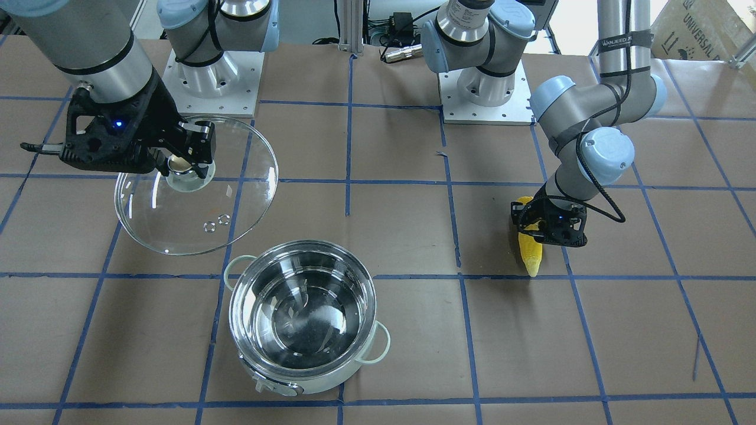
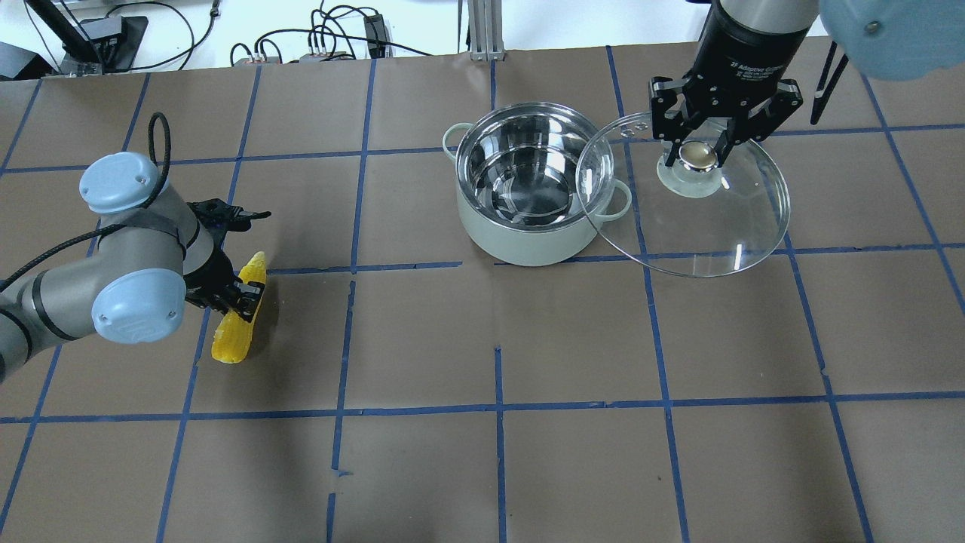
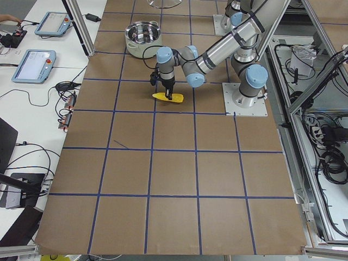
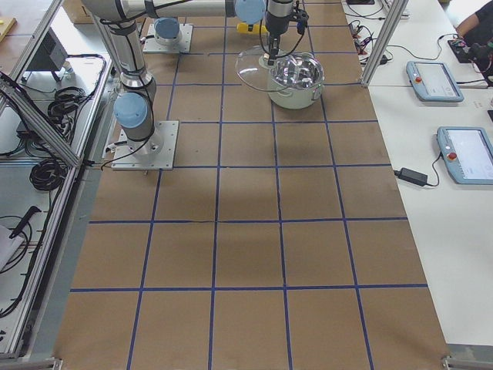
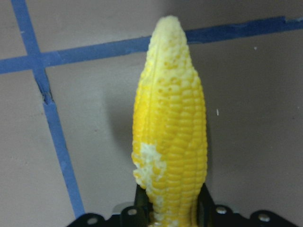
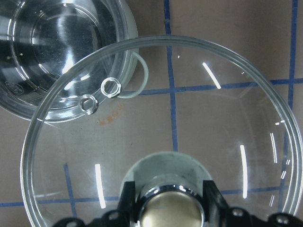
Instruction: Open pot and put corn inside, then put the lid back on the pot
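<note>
The pot (image 2: 528,230) stands open and empty at the table's far middle; it also shows in the front view (image 1: 331,378). My right gripper (image 2: 697,153) is shut on the lid's knob and holds the clear glass lid (image 2: 724,226) level in the air, just right of the pot, its edge overlapping the pot's rim. The right wrist view shows the lid (image 6: 189,118) above the pot (image 6: 61,38). The yellow corn (image 2: 232,341) lies on the table at the left. My left gripper (image 2: 243,290) is closing on the corn (image 5: 170,132) at its thick end, fingers either side.
The two arm bases (image 1: 212,77) (image 1: 484,88) stand at the robot's edge of the table. Blue tape lines grid the brown tabletop. Cables and plugs (image 2: 332,38) lie beyond the far edge. Tablets (image 4: 435,77) sit on a side bench.
</note>
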